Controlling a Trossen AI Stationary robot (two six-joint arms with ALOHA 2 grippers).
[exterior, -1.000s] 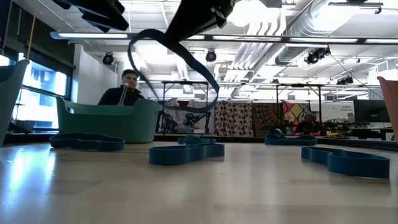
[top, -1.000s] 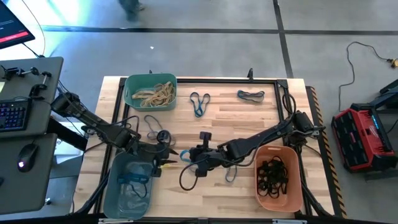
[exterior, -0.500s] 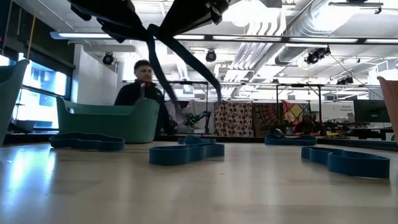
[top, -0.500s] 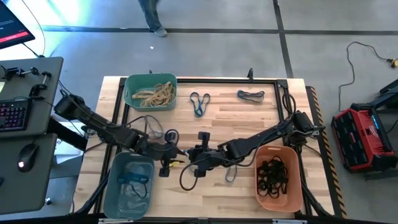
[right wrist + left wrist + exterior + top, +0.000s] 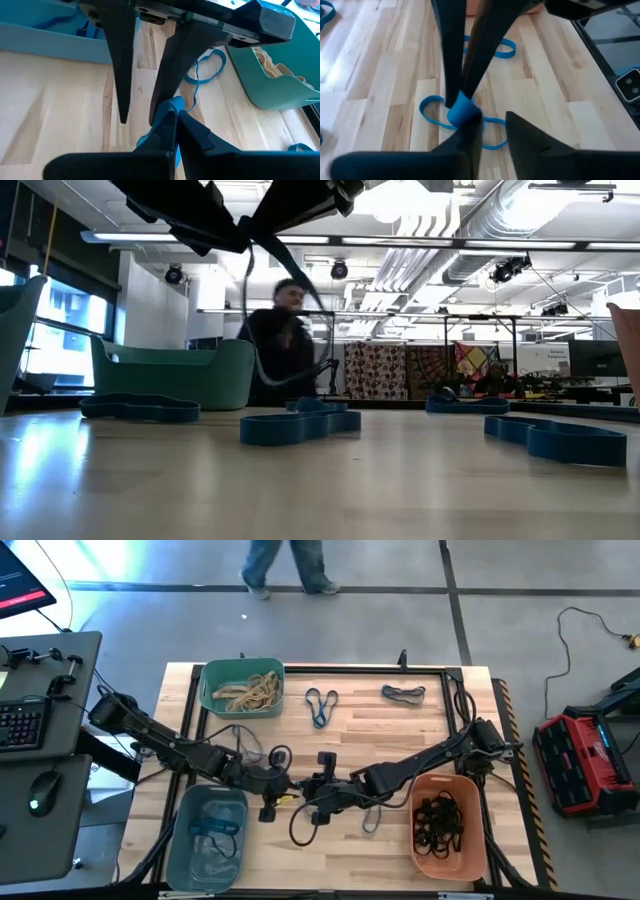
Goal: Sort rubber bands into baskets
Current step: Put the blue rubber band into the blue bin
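At mid-table, just off the grey-blue basket, the right gripper is clenched on a blue rubber band, and the left gripper, fingers parted, is beside that same pinch. The band is judged light, limp and stretchy, likely to slip or snap back, so a hold beside the existing pinch seems safest. More bands lie near the teal-green basket and orange basket.

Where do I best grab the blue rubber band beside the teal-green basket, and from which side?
Come straight down on the blue rubber band, since it lies flat on the wooden table. Pinch where its two lobes meet, at the end nearer the arms: the strands run close together there, so a gripper likely spans them.
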